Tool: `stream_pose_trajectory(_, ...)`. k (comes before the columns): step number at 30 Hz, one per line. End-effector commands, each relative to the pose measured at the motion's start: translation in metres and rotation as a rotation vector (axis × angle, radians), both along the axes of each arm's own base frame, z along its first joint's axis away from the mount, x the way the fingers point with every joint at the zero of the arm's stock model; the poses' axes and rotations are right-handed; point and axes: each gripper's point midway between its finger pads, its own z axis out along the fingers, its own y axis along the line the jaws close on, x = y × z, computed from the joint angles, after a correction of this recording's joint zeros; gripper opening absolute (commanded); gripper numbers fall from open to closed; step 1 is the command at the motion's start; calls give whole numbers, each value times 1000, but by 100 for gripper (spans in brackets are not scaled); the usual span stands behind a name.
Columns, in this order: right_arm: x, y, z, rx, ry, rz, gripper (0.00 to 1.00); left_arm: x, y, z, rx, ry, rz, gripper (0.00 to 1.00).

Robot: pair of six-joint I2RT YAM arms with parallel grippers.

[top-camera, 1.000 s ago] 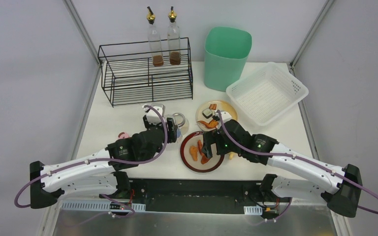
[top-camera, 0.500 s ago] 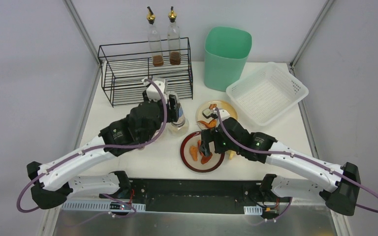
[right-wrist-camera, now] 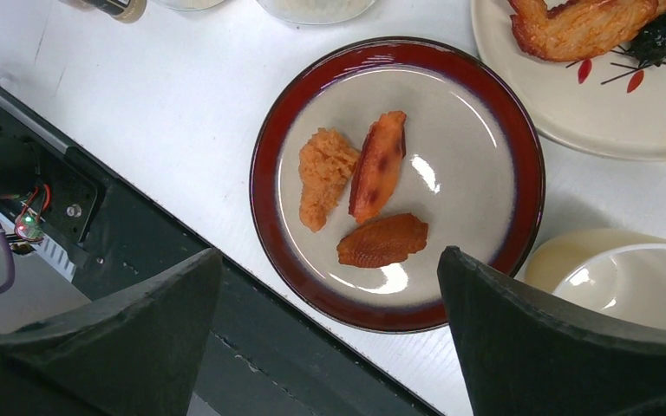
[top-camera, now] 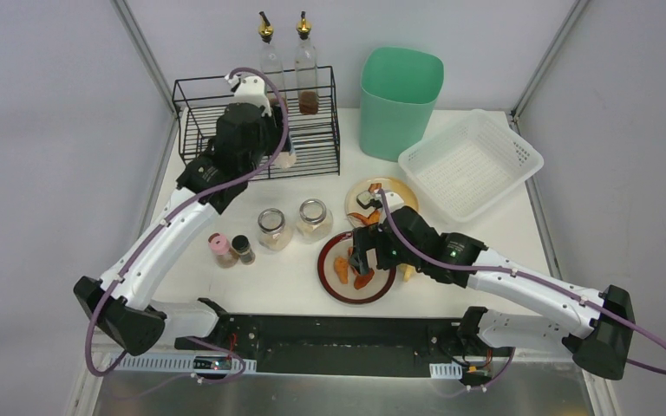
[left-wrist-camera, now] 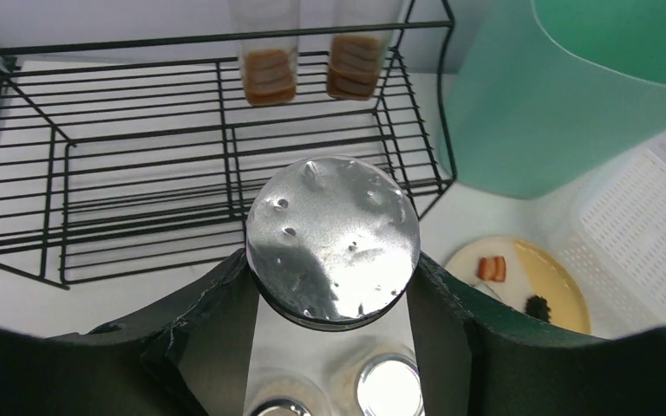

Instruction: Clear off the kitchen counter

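**A:** What has the left claw got?

**B:** The left claw (left-wrist-camera: 333,299) is pinching a silver-lidded jar (left-wrist-camera: 333,234), one finger on each side, at the centre of its wrist view. Across the upper left of that frame runs the black wire rack (left-wrist-camera: 139,165), with two bottles (left-wrist-camera: 269,69) behind its front rail at the top.

**A:** Is the jar resting on a shelf?

**B:** I cannot tell. It sits in front of the lower shelf.

**A:** And the right claw?

**B:** The right claw (right-wrist-camera: 329,260) is spread wide with nothing in it, hanging over the red-rimmed plate (right-wrist-camera: 473,165) mid-frame.

**A:** Where is the bench?

**B:** The bench (top-camera: 290,282) fills the middle of the top view. Two more jars (top-camera: 270,227), two small shakers (top-camera: 219,250) and both plates sit on it.

**A:** So which step is this?

**B:** I'd say it is stowing this jar in the rack. The next move calls for clearing the front rail, setting the jar flat on the wires, then opening the claw.
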Motion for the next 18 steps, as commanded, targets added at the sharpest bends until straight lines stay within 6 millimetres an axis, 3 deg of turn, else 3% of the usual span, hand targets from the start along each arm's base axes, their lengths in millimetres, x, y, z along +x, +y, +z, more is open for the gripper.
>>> stream_pose_trajectory(1,-1,11,11,57,-19,29,99,31,19,52,-58,-131,49,0)
stream_pose_trajectory(13,-5,16,4,68,11,53,99,106,88,100,13,-225,305,0)
stream_pose_trajectory(18,-3,14,5,63,-3,43,99,132,109,108,23,-255,375,0)
